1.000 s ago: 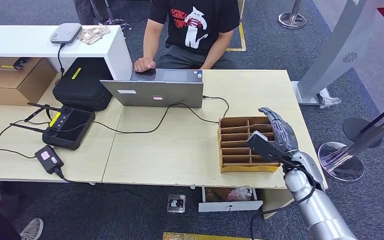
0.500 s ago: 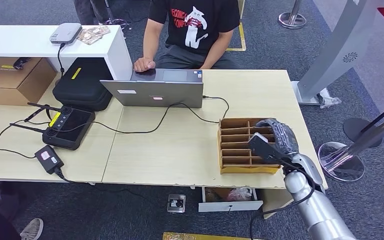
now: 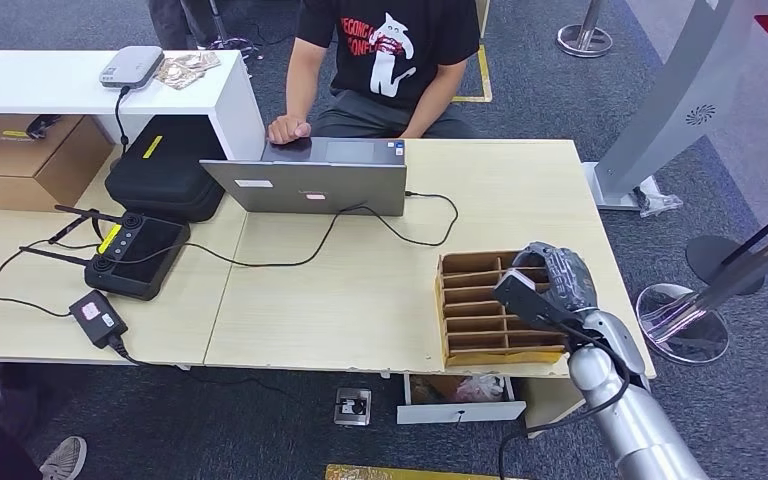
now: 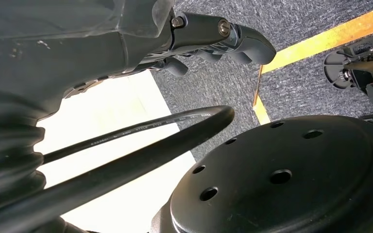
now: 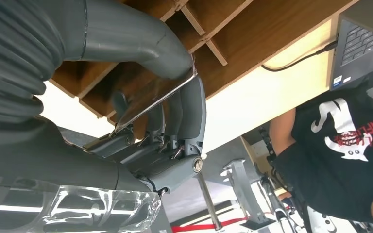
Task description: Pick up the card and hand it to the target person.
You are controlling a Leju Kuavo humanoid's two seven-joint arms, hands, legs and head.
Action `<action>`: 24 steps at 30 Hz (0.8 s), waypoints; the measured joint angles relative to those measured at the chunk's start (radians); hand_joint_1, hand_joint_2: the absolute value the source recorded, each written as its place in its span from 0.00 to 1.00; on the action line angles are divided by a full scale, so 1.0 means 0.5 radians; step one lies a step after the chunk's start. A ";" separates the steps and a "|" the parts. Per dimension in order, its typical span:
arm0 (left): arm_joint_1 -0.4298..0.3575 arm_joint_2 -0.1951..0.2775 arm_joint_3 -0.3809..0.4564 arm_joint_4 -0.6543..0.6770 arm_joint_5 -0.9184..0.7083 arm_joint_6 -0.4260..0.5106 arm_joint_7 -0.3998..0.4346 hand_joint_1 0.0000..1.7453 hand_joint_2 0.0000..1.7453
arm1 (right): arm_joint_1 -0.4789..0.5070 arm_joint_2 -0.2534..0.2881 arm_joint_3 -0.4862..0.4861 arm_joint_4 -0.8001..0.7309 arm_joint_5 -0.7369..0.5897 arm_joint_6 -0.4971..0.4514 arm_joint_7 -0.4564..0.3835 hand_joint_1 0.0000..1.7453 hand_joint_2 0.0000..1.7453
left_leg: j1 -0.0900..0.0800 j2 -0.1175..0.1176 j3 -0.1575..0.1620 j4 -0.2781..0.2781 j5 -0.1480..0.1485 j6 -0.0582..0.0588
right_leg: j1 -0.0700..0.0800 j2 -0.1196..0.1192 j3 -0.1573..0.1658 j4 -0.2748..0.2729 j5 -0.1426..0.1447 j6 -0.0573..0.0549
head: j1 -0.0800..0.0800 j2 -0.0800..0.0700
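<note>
The card (image 5: pixel 156 99) is a thin shiny plate that my right hand (image 5: pixel 170 131) pinches between its thumb and fingers, inside a slot of the brown wooden card box (image 5: pixel 252 43). In the head view my right hand (image 3: pixel 552 280) is curled over the right side of that box (image 3: pixel 470 310), near the table's front right corner. The target person (image 3: pixel 390 50), in a black T-shirt, sits across the table behind a laptop (image 3: pixel 305 185). My left hand (image 4: pixel 218 34) hangs over grey carpet with nothing in it.
A cable runs from the laptop toward the box. A black controller (image 3: pixel 135 255), a black case (image 3: pixel 165 170) and a cardboard carton (image 3: pixel 30 160) lie on the left. A white shelf (image 3: pixel 80 85) stands at the back left. Bare tabletop (image 3: pixel 350 290) lies between box and laptop.
My right hand has sunk into the box and its fingers have curled in. The box has slid a little toward the table's front edge.
</note>
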State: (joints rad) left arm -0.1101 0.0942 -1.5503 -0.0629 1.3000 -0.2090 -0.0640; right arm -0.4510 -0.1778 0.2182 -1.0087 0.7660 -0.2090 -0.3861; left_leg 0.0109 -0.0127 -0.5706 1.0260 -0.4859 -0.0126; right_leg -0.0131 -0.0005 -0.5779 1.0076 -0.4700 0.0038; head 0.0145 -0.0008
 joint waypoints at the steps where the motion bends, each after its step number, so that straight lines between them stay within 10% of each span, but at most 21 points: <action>1: 0.000 0.000 0.000 0.000 0.002 0.000 -0.001 0.00 1.00 | 0.002 0.000 0.000 -0.003 0.005 0.000 0.000 0.74 1.00 | 0.000 0.000 0.000 0.000 0.000 0.000 | 0.000 0.000 0.000 0.000 0.000 0.000 | 0.000 0.000; 24: 0.017 -0.004 0.000 0.000 0.064 -0.001 -0.052 0.00 1.00 | -0.004 0.000 -0.004 -0.539 -0.110 -0.032 -0.085 0.78 1.00 | 0.000 0.000 0.000 0.000 0.000 0.000 | 0.000 0.000 0.000 0.000 0.000 0.000 | 0.000 0.000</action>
State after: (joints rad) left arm -0.1018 0.0920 -1.5503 -0.0629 1.3318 -0.2094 -0.0899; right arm -0.4528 -0.1778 0.2163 -1.2784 0.7112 -0.2249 -0.4288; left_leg 0.0109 -0.0127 -0.5708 1.0259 -0.4858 -0.0126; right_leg -0.0130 -0.0005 -0.5778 1.0077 -0.4700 0.0038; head 0.0144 -0.0008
